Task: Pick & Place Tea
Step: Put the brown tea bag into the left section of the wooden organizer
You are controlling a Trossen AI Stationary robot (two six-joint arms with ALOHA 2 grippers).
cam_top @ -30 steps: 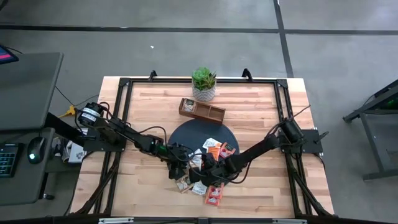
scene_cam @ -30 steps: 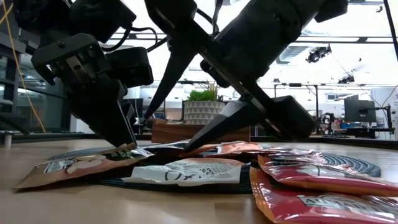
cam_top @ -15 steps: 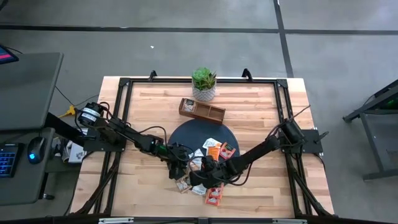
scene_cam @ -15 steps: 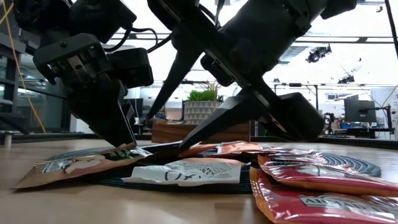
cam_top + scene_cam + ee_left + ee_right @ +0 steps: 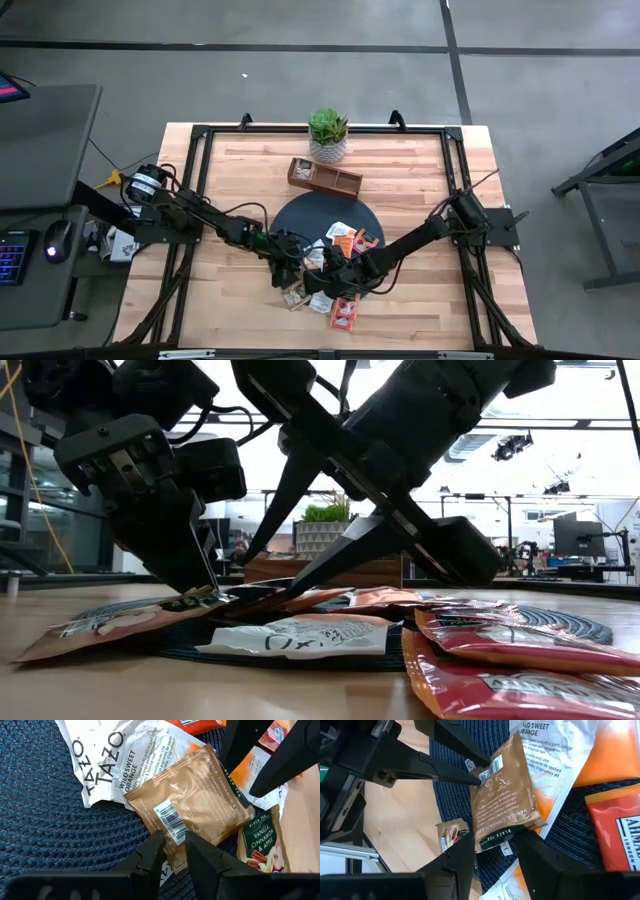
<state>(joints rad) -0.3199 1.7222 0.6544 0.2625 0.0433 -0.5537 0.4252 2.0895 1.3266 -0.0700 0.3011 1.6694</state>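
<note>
Several tea sachets, orange-red, tan and white, lie on and around the near edge of the dark round mat (image 5: 300, 215). My left gripper (image 5: 172, 852) is shut on a tan sachet (image 5: 195, 805) over the mat. My right gripper (image 5: 497, 852) is open and faces the left one from the right. Its fingers stand on either side of that sachet's dark-banded edge (image 5: 500, 834). In the high view both grippers meet at the mat's near rim, the left gripper (image 5: 290, 268) beside the right gripper (image 5: 318, 272). My left gripper pinches the tan sachet by its barcode corner (image 5: 170, 827) between its two fingers, only at their free ends. The fingers come slanting down from the table's left. The sachet lies nearly level, raised a little over the mat and over a white sachet (image 5: 125, 755). My right gripper: I cannot tell whether its fingers touch the sachet's dark-banded edge.
A brown wooden compartment tray (image 5: 325, 177) and a potted plant (image 5: 328, 135) stand beyond the mat at the far side. Red sachets (image 5: 345, 313) lie on bare wood near the table's near edge, a second tan sachet (image 5: 260, 840) beside the mat. Bare wood lies left and right.
My right gripper has edged toward my left gripper and tipped a little more steeply, its fingers now around the tan sachet's free edge. The left gripper has kept its hold, and the sachet now stands slightly higher off the mat.
</note>
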